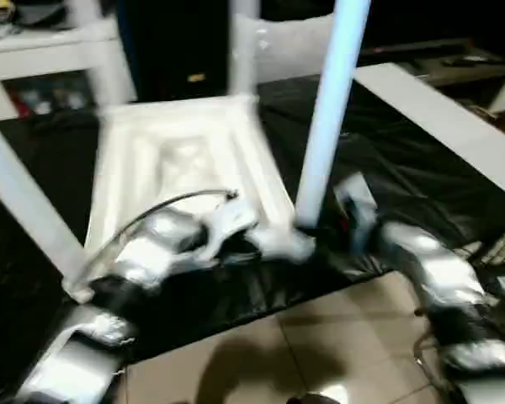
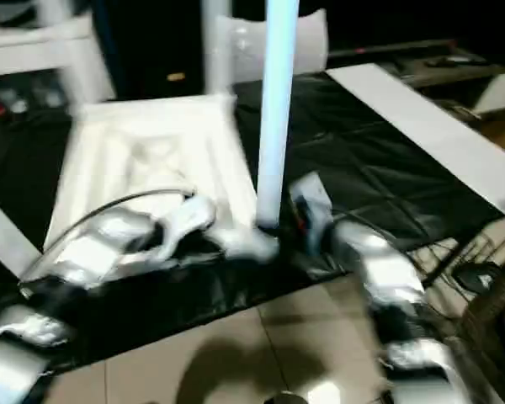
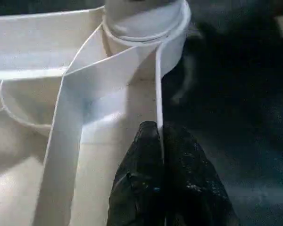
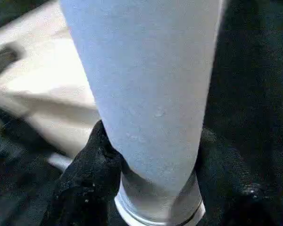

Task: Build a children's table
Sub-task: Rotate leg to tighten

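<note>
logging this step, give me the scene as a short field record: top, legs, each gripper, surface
top: white table top lying underside up on black sheet
legs: several standing in the corner sockets; near-right leg upright
left gripper: left gripper shut, pinching the top's rim beside a corner socket
right gripper: right gripper with black fingers either side of the near-right leg's base
surface: black sheet over a table

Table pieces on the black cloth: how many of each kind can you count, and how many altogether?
White plastic rectangular table top, lying underside up: 1
White tapered tubular legs, one standing at each corner: 4
Total: 5
</note>
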